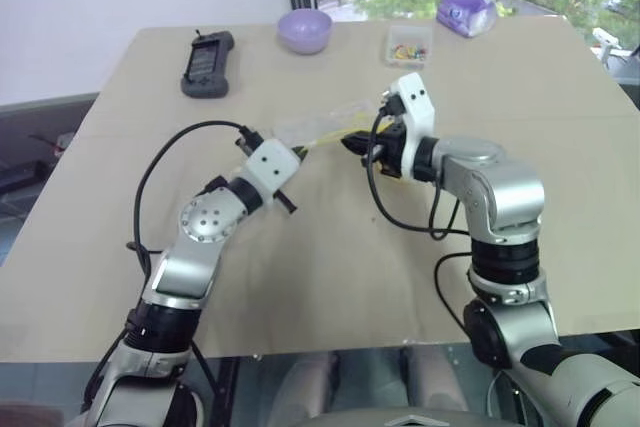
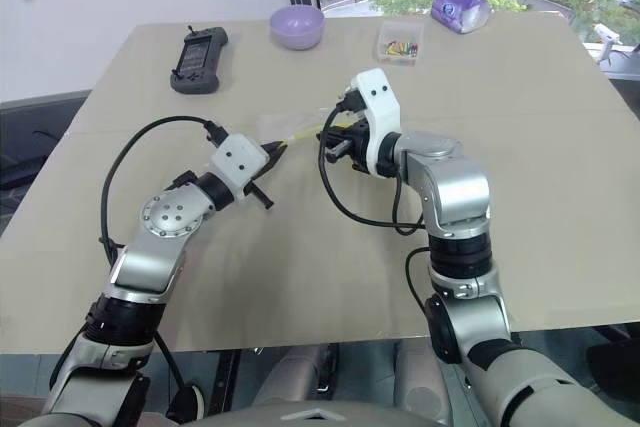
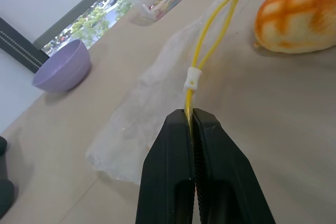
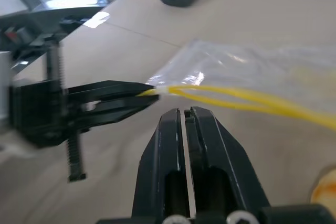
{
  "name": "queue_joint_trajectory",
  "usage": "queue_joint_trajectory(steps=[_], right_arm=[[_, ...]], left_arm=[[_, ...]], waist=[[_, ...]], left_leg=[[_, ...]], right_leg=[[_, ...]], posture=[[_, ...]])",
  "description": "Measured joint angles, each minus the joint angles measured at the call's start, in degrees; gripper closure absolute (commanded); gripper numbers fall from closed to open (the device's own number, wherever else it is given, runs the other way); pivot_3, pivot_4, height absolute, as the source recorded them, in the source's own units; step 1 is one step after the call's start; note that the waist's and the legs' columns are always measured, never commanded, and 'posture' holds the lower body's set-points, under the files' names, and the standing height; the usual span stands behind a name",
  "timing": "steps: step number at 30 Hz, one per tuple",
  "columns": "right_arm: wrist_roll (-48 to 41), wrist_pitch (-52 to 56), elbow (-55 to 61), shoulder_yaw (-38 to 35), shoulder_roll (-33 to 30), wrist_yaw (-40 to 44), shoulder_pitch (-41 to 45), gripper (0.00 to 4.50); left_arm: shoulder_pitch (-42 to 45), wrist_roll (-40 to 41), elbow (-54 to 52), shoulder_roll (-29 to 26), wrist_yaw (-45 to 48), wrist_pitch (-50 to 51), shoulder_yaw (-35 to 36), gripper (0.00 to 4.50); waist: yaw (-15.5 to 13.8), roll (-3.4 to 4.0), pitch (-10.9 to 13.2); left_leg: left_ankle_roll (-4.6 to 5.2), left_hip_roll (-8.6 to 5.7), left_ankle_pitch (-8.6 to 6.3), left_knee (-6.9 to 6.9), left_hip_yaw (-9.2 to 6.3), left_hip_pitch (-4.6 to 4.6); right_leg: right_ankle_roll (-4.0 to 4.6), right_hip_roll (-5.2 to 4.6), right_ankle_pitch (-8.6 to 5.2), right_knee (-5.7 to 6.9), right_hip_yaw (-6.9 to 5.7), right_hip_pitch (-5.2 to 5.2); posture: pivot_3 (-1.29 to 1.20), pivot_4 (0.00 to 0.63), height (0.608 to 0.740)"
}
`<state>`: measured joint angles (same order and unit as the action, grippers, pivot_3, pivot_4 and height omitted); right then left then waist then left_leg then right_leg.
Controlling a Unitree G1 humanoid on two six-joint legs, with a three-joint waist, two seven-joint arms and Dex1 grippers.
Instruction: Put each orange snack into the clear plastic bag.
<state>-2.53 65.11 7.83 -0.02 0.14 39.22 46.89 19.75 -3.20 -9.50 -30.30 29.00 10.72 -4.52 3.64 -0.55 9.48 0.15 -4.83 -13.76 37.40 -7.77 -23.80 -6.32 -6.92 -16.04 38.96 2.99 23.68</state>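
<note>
Beige worktop [image 1: 300, 277] under me, with a window behind its far edge. The landmark here is the clear plastic bag [image 3: 142, 114], lying flat and crinkly near the middle of the worktop.

My left claw [image 3: 191, 124] is clamped tight on the bag's yellow strip [image 3: 202, 51], right at the corner of the mouth, just below the small white zip slider [image 3: 192, 78]. From that pinch the strip splits into two thin yellow lines, so the mouth is parted a little.

My right claw [image 4: 185, 116] is open just a crack with nothing between the fingers. It sits just beside the bag's mouth, its tips close to the yellow strip, and I can't tell if they touch it.

One orange snack [image 3: 296, 19], the round bun with the grid top, rests on the worktop just beside the bag's mouth, outside the bag.

Beyond the bag, towards the window: a purple bowl [image 1: 304, 30], a small clear box of coloured bits [image 1: 408, 46] and a purple tissue pack [image 1: 464, 11]. A black handheld device [image 1: 207, 64] lies well off to the bag's left. Nothing sits between my claws and the bag.

Both forearms angle inward over the worktop, so the claws nearly face each other at the bag, the left about level and the right dipping a bit.
</note>
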Motion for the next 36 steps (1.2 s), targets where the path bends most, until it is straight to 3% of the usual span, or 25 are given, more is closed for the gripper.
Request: queue_joint_trajectory(steps=[7, 17, 36], right_arm=[[-3.2, -6.1, -9.4, -0.1, 0.5, -5.5, 1.4, 4.45], [-7.9, -8.8, -14.2, -1.2, 1.3, -9.8, 3.6, 4.45], [-9.4, -13.8, -17.6, 4.7, -0.9, -11.0, 4.2, 4.45]], left_arm=[[-0.6, 0.1, -0.3, 0.6, 0.1, 0.1, 0.0, 4.50], [-1.3, 0.1, -1.2, 0.6, 1.1, 0.1, -0.1, 4.50], [-1.9, 0.5, -2.6, 1.1, 2.5, 0.1, -0.5, 4.50]], waist=[[0.5, 0.01, 0.0], [0.4, 0.01, 0.0], [0.4, 0.01, 0.0]], left_leg=[[0.00, 0.02, 0.00, -0.01, 0.01, 0.00], [0.00, 0.02, 0.00, -0.01, 0.01, 0.00], [0.00, 0.02, 0.00, -0.01, 0.01, 0.00]], right_leg=[[0.00, 0.02, 0.00, 0.02, 0.01, 0.02], [0.00, 0.02, 0.00, 0.01, 0.01, 0.01], [0.00, 0.02, 0.00, 0.01, 0.01, 0.01]], posture=[[0.00, 0.150, 0.740], [0.00, 0.150, 0.740], [0.00, 0.150, 0.740]])
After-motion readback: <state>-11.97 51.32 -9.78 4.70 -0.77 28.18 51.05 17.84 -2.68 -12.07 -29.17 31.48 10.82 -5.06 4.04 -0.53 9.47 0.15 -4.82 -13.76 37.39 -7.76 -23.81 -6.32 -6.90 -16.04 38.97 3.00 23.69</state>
